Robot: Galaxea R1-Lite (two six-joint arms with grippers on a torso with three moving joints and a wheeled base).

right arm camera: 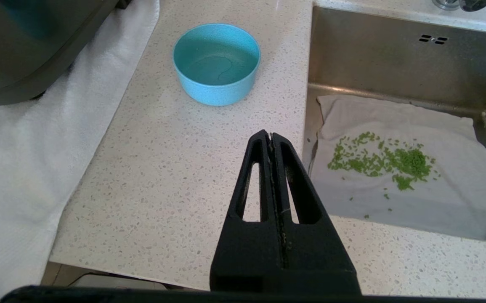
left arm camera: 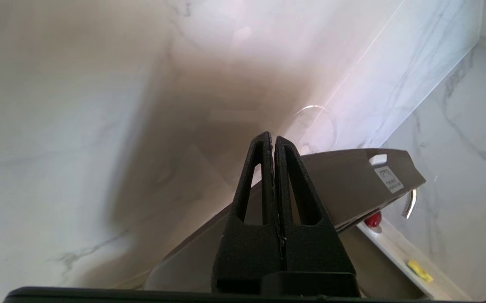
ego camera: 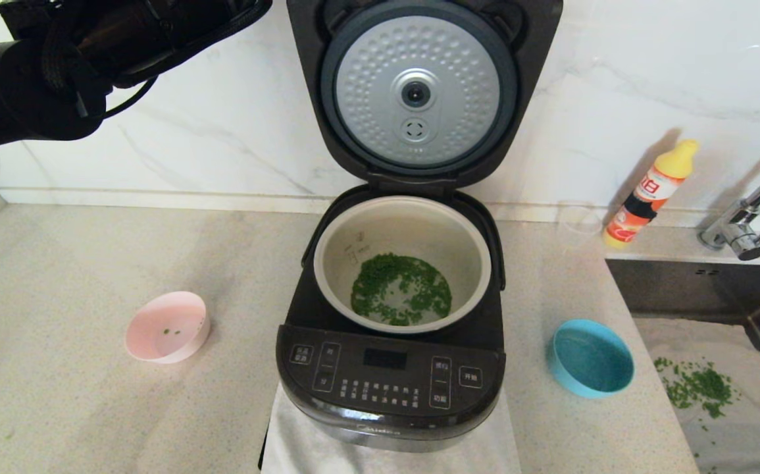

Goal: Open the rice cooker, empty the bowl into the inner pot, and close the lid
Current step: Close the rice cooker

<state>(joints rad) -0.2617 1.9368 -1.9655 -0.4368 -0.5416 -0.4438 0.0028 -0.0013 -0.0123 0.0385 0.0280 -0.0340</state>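
The lid [ego camera: 419, 92] stands open at 12 o'clock above the filled pot [ego camera: 403, 263]; the left tool [left arm camera: 273, 141], pressed together and empty, should press its top edge down gently until latched.

Glossy black rice cooker [ego camera: 389, 382], dimpled silver lid [ego camera: 419, 92], pink bowl [ego camera: 168, 327], blue bowl [ego camera: 591, 359]

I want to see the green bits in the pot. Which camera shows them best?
The head view: it looks straight down into the open pot at the green bits. The right wrist view shows only the cooker's outside; the left wrist view misses the pot.
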